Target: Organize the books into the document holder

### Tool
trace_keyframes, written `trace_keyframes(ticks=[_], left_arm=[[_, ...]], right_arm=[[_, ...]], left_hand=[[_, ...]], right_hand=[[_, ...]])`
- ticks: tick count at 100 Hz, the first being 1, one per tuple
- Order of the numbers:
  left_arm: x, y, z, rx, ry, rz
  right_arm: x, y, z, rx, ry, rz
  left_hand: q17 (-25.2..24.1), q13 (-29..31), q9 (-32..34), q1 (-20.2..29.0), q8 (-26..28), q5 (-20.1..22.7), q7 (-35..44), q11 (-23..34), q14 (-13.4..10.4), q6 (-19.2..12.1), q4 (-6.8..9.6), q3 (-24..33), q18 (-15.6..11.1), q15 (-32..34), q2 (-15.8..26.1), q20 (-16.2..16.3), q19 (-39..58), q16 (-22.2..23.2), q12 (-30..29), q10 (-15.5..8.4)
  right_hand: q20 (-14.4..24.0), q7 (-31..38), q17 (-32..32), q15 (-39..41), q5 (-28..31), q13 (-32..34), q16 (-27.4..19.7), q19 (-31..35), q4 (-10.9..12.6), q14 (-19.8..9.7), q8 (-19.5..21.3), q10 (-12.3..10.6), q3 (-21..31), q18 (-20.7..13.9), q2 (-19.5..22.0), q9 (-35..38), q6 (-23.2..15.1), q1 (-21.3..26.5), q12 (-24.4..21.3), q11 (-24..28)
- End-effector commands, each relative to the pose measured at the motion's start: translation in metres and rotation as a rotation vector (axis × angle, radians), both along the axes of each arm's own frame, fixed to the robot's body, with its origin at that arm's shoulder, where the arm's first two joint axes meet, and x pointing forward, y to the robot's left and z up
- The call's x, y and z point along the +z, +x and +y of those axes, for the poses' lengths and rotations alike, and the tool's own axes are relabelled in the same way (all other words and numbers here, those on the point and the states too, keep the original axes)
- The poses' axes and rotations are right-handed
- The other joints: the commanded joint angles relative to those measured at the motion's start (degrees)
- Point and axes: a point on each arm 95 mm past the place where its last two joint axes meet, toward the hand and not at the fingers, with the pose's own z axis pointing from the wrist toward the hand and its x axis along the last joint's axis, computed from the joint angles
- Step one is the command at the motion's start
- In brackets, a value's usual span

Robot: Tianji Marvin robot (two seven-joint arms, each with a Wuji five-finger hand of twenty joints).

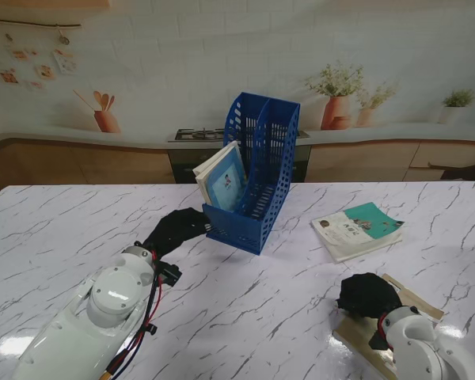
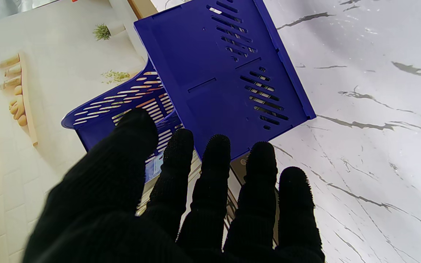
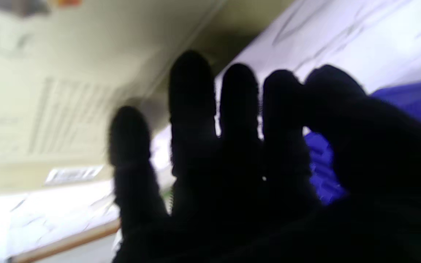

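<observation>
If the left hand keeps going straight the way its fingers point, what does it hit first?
Probably the blue perforated plastic document holder: the left hand points at its lower front edge, fingers apparently just short of it.

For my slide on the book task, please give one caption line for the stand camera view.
Left hand reaches the blue document holder already holding a book; another book lies on the table.

A white marble-patterned counter [image 1: 245, 317] with grey veins filled the foreground, glossy, with a bright glare patch at its near left corner. Behind it ran a printed kitchen backdrop [image 1: 182, 55]: pale tiled wall, wooden cabinets [image 1: 364, 161], a gas hob [image 1: 199, 135], potted plants [image 1: 336, 95], a utensil pot [image 1: 105, 117] and small pictures [image 1: 20, 63] pinned at upper left.
</observation>
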Motion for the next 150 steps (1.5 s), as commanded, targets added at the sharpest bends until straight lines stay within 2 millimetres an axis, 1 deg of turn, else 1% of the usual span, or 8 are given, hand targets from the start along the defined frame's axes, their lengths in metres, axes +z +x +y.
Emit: trace_keyframes(ticks=[1, 19, 40, 67, 78, 107, 127, 150], left_arm=[[-0.001, -0.003, -0.004, -0.021, -0.011, -0.003], [-0.002, 0.002, -0.006, -0.037, -0.012, -0.007], [-0.002, 0.011, -0.007, -0.074, -0.02, -0.016], [-0.001, 0.024, -0.01, -0.106, -0.041, -0.032], [-0.002, 0.027, -0.011, -0.119, -0.051, -0.031], [-0.002, 0.028, -0.012, -0.115, -0.062, -0.028], [0.0, 0.026, -0.011, -0.101, -0.058, -0.023], [0.0, 0.022, -0.009, -0.085, -0.05, -0.023]], right_arm=[[0.006, -0.014, -0.002, -0.062, -0.024, -0.019], [0.03, -0.033, -0.02, -0.181, -0.13, 0.033], [0.02, -0.053, -0.024, -0.255, -0.174, 0.051], [0.007, -0.085, -0.03, -0.322, -0.248, 0.138], [0.005, -0.094, -0.033, -0.332, -0.268, 0.16], [-0.017, -0.097, -0.028, -0.365, -0.117, 0.296], [-0.037, -0.09, -0.026, -0.337, -0.042, 0.341], [-0.044, -0.068, -0.023, -0.244, 0.019, 0.337]], left_hand=[[-1.39, 0.51, -0.42, 0.75, -0.28, 0.28, 0.2, 0.64, -0.66, -0.65, -1.05, 0.38, -0.84, 0.8, -1.03, 0.17, 0.77, 0.71, 0.27, -0.55], [-2.54, 0.85, -0.3, 0.67, -0.16, 0.12, 0.05, 0.33, -0.46, -1.14, -0.87, -0.24, 1.32, 0.69, -0.69, -0.24, -0.08, 0.9, 0.18, -1.14], [-2.15, 1.22, -0.22, 0.87, -0.02, 0.12, 0.01, 0.23, -0.47, -1.11, -0.77, -0.44, 1.63, 0.81, -0.67, 0.0, 0.62, 1.26, 0.26, -1.05], [-1.34, 1.93, 0.03, 0.79, 0.07, 0.13, -0.06, 0.08, -0.17, -1.65, -0.66, -0.9, 5.85, 1.03, -0.52, 0.55, 1.7, 1.71, 0.31, -1.63], [-1.32, 2.36, 0.15, 0.62, 0.04, 0.01, -0.23, -0.16, 0.12, -1.79, -0.6, -1.04, 7.26, 1.01, -0.32, 0.51, 1.52, 1.78, 0.22, -1.93], [-1.33, 2.6, 0.23, 0.8, 0.03, 0.16, -0.31, -0.41, -0.43, -1.75, -0.57, -1.27, 8.72, 0.67, -0.27, 0.21, 0.76, 1.72, 0.15, -1.9], [-1.33, 2.83, 0.44, 1.05, 0.13, 0.39, -0.13, -0.29, -0.64, -1.79, -0.58, -1.45, 8.86, 0.65, -0.4, 0.0, 0.31, 1.78, 0.2, -1.77], [-1.05, 3.08, 0.54, 1.38, 0.11, 0.56, 0.12, -0.13, -0.46, -1.66, -0.63, -1.74, 6.83, 1.24, -0.3, 0.4, 1.19, 2.13, 0.24, -1.44]], right_hand=[[0.89, -1.96, -0.28, -4.3, 0.02, -1.48, -2.25, 3.31, 0.16, -0.41, 2.27, -0.5, -3.79, 6.67, 5.18, -0.45, -3.25, -1.93, -1.54, -1.02], [-2.72, -12.47, 0.02, -4.66, 0.24, -2.87, -4.3, 5.07, 4.66, 1.62, 7.72, 1.08, -16.57, 9.52, 15.79, -2.34, -1.57, -3.46, -2.93, -2.87], [-3.74, -10.56, 3.68, -1.04, 3.58, 0.12, -3.53, 6.85, 5.1, 0.68, 9.2, 0.4, -13.47, 10.96, 14.94, 1.15, -2.99, -3.96, -1.8, -0.67], [-5.75, -13.14, 3.64, -3.73, 3.13, -0.96, -5.31, 5.04, 5.74, 1.97, 9.55, 0.56, -15.45, 13.86, 16.94, 0.19, -2.21, -5.55, -2.56, -2.8], [-9.24, -20.25, -5.15, -10.9, 1.96, -5.1, -8.46, -4.08, 8.25, 3.55, 14.15, 0.18, -22.59, 19.18, 22.34, -2.21, -1.23, -5.94, -4.96, -6.67], [-9.64, -28.02, -18.18, -18.41, -6.45, -14.29, -9.61, -14.82, 8.86, 3.61, 14.96, 2.73, -33.82, 19.49, 28.1, -11.41, 3.33, -1.9, -6.11, -9.28], [-9.93, -26.47, -18.08, -16.55, -4.52, -12.55, -8.63, -14.83, 9.37, 2.74, 15.48, 2.44, -28.87, 19.49, 25.69, -9.63, 2.81, -1.05, -6.02, -7.04], [-11.17, -17.32, -12.71, -14.8, -5.0, -9.75, -8.68, -9.52, 3.39, 2.67, 5.49, 2.61, -14.25, 12.01, 18.38, -6.6, 1.78, -1.73, -6.44, -6.72]])
